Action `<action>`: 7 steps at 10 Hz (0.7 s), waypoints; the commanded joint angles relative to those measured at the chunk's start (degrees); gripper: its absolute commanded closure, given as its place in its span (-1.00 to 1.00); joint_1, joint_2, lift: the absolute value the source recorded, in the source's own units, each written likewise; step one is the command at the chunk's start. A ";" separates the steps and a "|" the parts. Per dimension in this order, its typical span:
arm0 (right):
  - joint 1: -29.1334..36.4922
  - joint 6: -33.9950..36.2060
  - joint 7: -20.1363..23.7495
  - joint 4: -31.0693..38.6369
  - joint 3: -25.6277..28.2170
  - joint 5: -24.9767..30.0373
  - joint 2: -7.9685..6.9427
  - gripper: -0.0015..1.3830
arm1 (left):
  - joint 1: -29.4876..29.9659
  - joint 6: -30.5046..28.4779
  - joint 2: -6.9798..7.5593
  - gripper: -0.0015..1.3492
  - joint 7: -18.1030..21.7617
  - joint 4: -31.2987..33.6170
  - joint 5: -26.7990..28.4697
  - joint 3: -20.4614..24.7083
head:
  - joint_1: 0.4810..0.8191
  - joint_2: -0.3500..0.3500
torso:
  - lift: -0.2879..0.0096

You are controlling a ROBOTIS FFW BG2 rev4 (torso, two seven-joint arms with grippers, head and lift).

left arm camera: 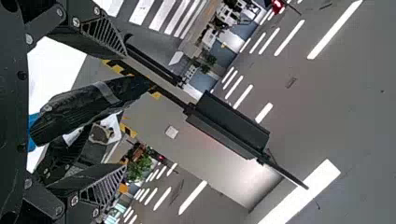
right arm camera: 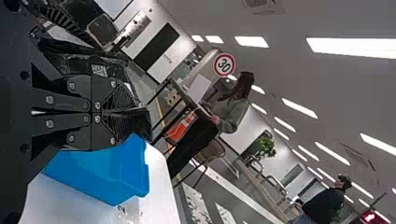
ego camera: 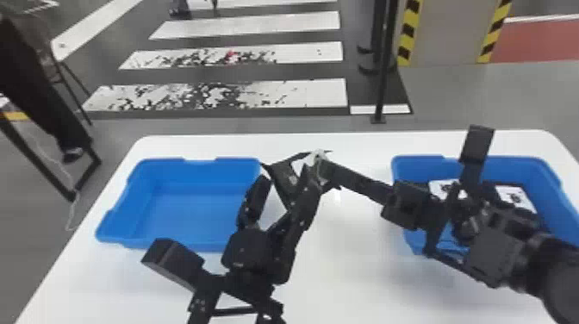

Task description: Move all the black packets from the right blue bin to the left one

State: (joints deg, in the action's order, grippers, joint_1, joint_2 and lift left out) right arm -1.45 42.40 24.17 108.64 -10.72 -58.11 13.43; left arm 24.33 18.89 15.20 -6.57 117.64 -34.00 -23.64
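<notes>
The table is carrying the left blue bin and the right blue bin, with more labelled black packs lying in the right one. Between the bins, the left claw is standing wide open around the black packet, and whether it is touching it I cannot tell; the right claw is closing nearly flat, seemingly on a thin edge of that packet, up above the table. The packet is looking light and soft, its glossy wrapping creasing and likely slipping under a weak pinch, though hardly fragile. The left claw should be going for the thick middle, near the grey band, clear of the other fingers. Counting down in size, one table is showing, two bins, two claws, one raised packet and, in the right bin, two white labels, the number of packs beneath staying beyond telling
</notes>
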 commanded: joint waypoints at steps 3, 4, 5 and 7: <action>-1.23 -1.90 0.26 -1.56 -1.97 -1.42 0.02 0.72 | 0.14 0.94 -0.09 0.83 -0.29 -0.43 -0.28 0.45 | 0.27 0.45 | -0.20; -1.79 -2.60 0.35 -2.82 -2.54 -1.65 0.10 0.72 | 0.28 2.63 -0.26 0.79 -0.55 -0.71 0.06 0.79 | 0.27 0.48 | -0.20; -2.63 -3.45 0.70 -4.09 -3.22 -1.77 0.10 0.72 | 0.28 3.19 -0.26 0.79 -0.55 -0.99 0.41 0.79 | 0.27 0.50 | -0.20; -3.34 -4.43 1.14 -5.64 -4.37 -3.02 0.10 0.71 | 0.28 5.44 -0.53 0.79 -0.55 -1.69 2.24 1.36 | 0.27 0.54 | -0.20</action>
State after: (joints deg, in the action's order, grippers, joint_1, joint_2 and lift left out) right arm -4.63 38.34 25.24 103.57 -14.74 -60.67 13.53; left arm 24.60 23.53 14.80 -7.12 116.22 -32.30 -22.59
